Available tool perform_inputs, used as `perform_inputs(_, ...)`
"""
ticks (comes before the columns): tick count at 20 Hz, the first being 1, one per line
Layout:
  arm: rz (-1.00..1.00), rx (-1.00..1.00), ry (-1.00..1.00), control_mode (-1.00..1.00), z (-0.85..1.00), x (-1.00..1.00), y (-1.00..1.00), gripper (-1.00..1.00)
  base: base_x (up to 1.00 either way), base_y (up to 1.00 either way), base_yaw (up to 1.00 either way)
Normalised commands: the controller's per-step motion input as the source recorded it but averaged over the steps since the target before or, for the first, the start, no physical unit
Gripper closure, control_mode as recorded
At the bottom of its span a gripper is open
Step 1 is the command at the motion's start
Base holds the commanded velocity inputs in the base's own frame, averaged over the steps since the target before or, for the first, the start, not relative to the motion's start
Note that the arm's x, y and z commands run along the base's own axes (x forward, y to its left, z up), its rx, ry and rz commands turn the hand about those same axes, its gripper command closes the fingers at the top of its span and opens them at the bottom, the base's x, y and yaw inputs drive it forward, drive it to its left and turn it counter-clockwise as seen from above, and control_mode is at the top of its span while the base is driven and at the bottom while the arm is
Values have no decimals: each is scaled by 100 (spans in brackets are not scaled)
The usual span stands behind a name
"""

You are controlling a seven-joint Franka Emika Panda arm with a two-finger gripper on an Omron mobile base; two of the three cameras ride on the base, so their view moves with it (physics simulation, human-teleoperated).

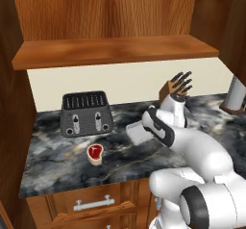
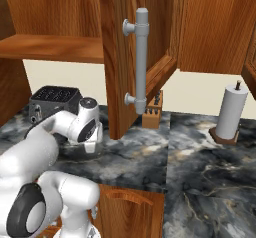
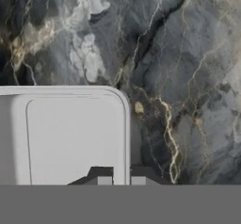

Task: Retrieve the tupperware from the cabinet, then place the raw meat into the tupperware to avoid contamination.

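One tupperware (image 3: 70, 138), wall pinched between gripper (image 3: 121, 180) jaws above counter (image 3: 188, 77); thin-edge hold may slip or tilt, dropping it short of raw meat (image 1: 95, 153).

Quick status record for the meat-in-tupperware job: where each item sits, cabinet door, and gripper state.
tupperware: above the marble counter, right of the raw meat, empty inside in the hand view
raw meat: on the counter in front of the toaster, not yet in the tupperware
cabinet: door swung open
gripper: shut on the tupperware rim, one finger either side of the wall
other: knife block, paper towel roll at the back of the counter
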Motion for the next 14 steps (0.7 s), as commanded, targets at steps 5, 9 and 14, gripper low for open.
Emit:
perform_inputs(5, 0, 0, 11, -100, -12, 22, -1, 100, 0, 0, 0)
perform_inputs(9, 0, 0, 23, -100, -24, 24, -1, 100, 0, 0, 0)
perform_inputs(14, -1, -3, 17, -100, -34, 23, 0, 100, 0, 0, 0)
